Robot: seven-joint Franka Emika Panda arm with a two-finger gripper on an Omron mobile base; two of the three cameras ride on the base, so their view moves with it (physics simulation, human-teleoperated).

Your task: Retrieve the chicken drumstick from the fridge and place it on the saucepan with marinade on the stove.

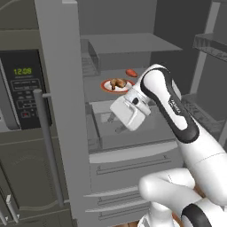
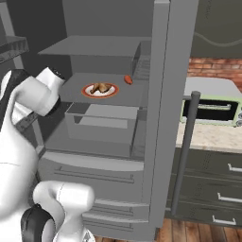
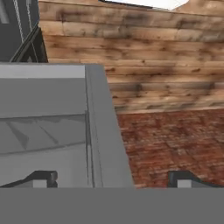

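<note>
My gripper (image 3: 113,179) stands spread wide with nothing between its fingertips (image 3: 43,178), touching nothing; below it I see a grey fridge bin edge (image 3: 103,131), wooden floor and a brick-red patch. The chicken drumstick (image 1: 117,83) lies on the red-rimmed white plate (image 1: 106,86) on a shelf inside the open fridge (image 1: 62,111), well apart from my hand. Its long axis runs roughly left to right across the plate; I cannot tell which end is the bone. A small red-orange item (image 1: 131,72) sits just behind it. The left base view shows the microwave with its green clock; the right base view shows a toaster oven (image 2: 210,108) on the counter.
</note>
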